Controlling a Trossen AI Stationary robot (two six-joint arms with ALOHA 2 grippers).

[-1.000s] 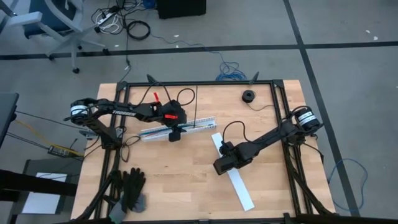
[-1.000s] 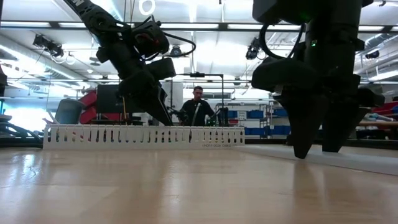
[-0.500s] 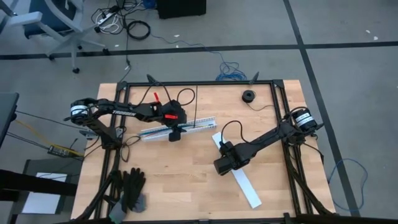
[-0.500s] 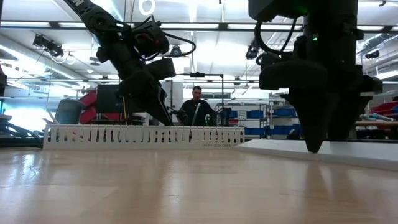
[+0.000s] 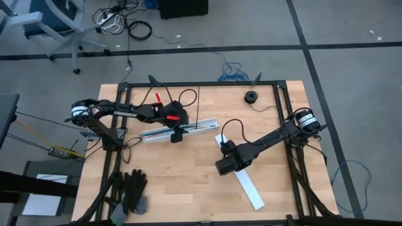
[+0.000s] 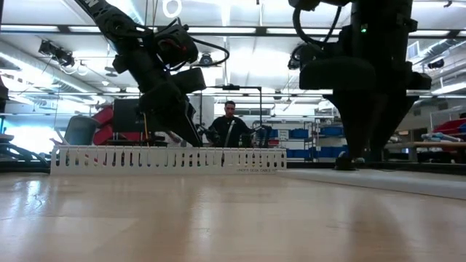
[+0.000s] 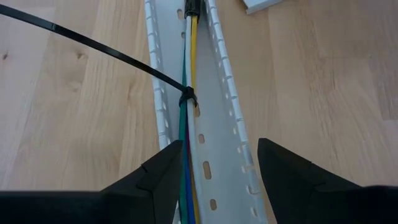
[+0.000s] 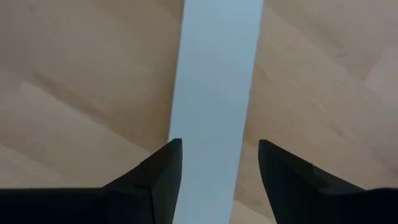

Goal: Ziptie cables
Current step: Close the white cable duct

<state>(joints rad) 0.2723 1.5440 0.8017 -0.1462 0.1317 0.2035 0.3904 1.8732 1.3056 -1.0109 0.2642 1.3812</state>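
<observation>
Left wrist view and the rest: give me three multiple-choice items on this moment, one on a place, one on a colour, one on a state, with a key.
1. Where do the cables lie?
A. Inside the white slotted channel
B. On the gloves
C. Beside the black roll

2. What colour is the zip tie around the cables?
A. White
B. Black
C. Red

3. How does the right gripper stand?
A. Shut on the cables
B. Raised high above the table
C. Open, its fingers on either side of the flat white strip

Key:
1 A, the wires run lengthwise between the channel's slotted walls, with the left gripper open astride the channel.
2 B, a thin black strap loops the bundle and trails off across the table.
3 C, the right wrist view shows both fingers apart with the strip between them.
</observation>
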